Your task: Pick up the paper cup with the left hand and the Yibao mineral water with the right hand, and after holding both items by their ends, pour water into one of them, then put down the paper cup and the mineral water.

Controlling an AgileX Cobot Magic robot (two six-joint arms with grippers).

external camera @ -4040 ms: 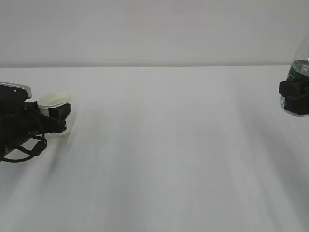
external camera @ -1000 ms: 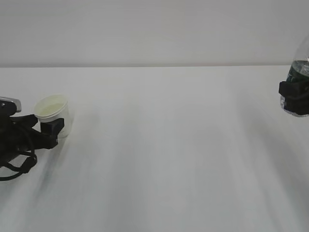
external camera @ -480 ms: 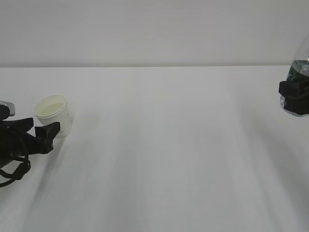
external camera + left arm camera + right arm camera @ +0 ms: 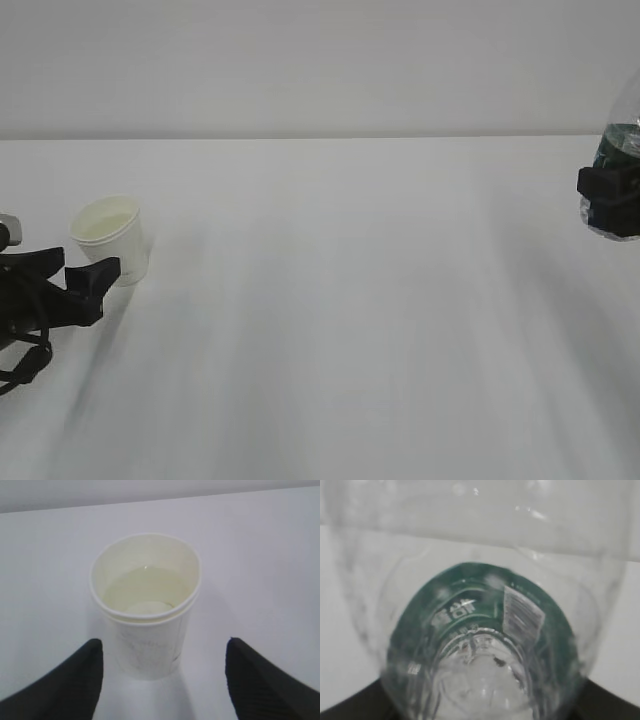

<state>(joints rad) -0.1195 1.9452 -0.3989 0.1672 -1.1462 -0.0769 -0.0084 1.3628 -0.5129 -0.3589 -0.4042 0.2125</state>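
Your paper cup (image 4: pixel 112 238) stands upright on the worktop (image 4: pixel 340 300), water inside, just ahead of your released left pincer (image 4: pixel 75 280), untouched. Far right of the cup, your right pincer (image 4: pixel 610 200) grasps the Yibao mineral water (image 4: pixel 622 130).

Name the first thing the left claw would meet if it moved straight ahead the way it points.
The paper cup: it stands upright directly ahead of the open left claw, centred between the fingers.
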